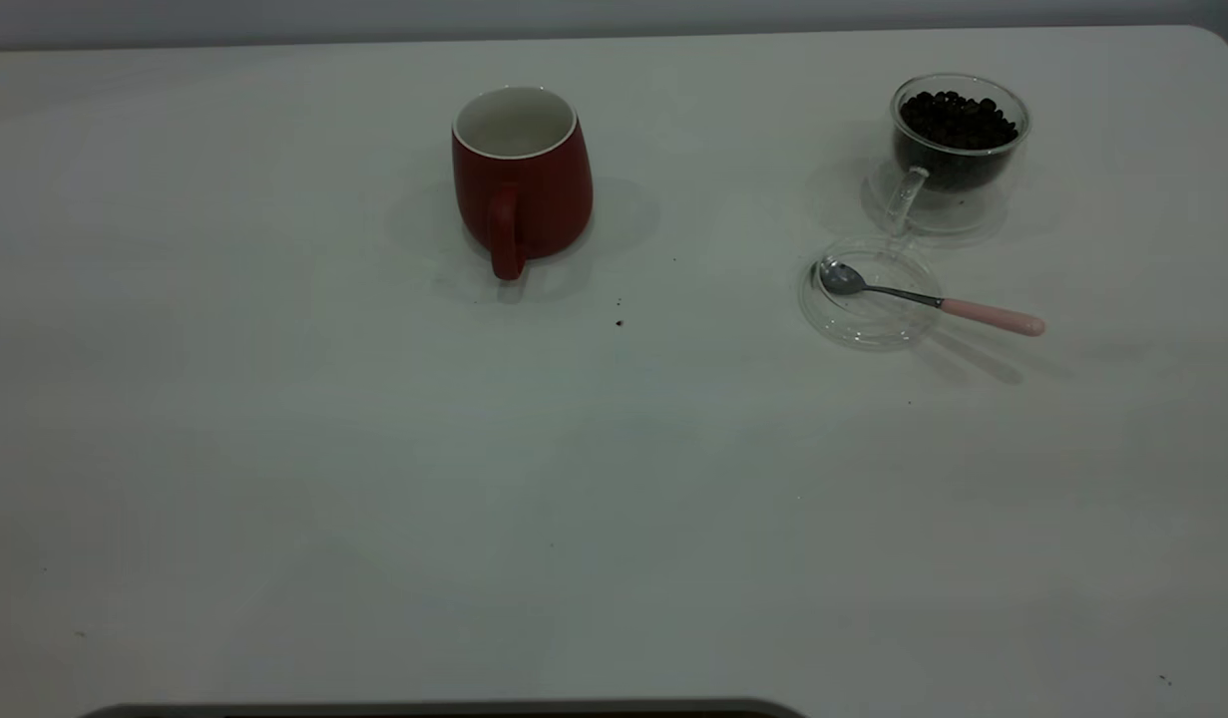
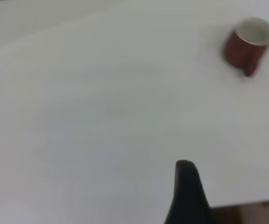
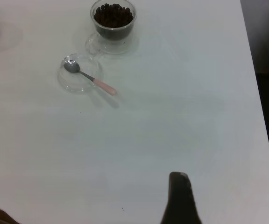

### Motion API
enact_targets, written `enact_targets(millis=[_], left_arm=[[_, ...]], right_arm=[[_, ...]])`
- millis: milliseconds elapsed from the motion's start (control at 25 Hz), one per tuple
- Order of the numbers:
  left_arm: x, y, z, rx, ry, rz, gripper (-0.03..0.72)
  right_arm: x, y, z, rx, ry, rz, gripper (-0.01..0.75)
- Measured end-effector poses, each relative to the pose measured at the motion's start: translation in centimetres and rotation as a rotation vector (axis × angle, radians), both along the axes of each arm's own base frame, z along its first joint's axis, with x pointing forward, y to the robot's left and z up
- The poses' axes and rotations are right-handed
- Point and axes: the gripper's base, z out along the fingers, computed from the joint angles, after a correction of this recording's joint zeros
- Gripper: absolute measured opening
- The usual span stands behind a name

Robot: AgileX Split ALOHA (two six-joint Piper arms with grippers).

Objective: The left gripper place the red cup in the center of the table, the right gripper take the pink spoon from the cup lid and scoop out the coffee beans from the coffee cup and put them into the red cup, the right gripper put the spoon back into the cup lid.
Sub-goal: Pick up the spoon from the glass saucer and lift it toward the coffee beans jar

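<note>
white table (image 1: 274,449) and nothing started: red cup (image 1: 521,179) sits far ahead of the left gripper (image 2: 187,196), pink spoon (image 1: 933,299) untouched on the cup lid (image 1: 863,324) far from the right gripper (image 3: 180,200); can't tell either claw's opening.

We see a dark red glossy ceramic mug (image 1: 522,189) with a white inside and a red loop handle, standing on a plain white table (image 1: 374,479) flecked with a few tiny dark specks. The small clear glass cup (image 1: 958,150) holds dark brown, nearly black coffee beans (image 1: 958,120). The round clear glass lid (image 1: 868,294) is colourless and unpatterned, and the small teaspoon (image 1: 928,298) on it has a silver metal bowl, a dark thin neck and a pale pink handle. In each wrist view we see one black fingertip: the left gripper (image 2: 187,193) and the right gripper (image 3: 180,198).
</note>
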Motion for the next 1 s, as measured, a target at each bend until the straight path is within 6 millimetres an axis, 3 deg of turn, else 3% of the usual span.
enact_targets(millis=[280, 600, 1000], left_arm=[[-2.3, -0.5, -4.8, -0.046, 0.02, -0.153, 0.569], [-1.7, -0.8, -8.6, 0.03, 0.094, -0.204, 0.569], [-1.4, -0.9, -9.1, 0.037, 0.099, -0.208, 0.569]], right_arm=[[0.0, 0.0, 0.0, 0.0, 0.0, 0.0, 0.585], [0.0, 0.0, 0.0, 0.0, 0.0, 0.0, 0.585], [0.0, 0.0, 0.0, 0.0, 0.0, 0.0, 0.585]])
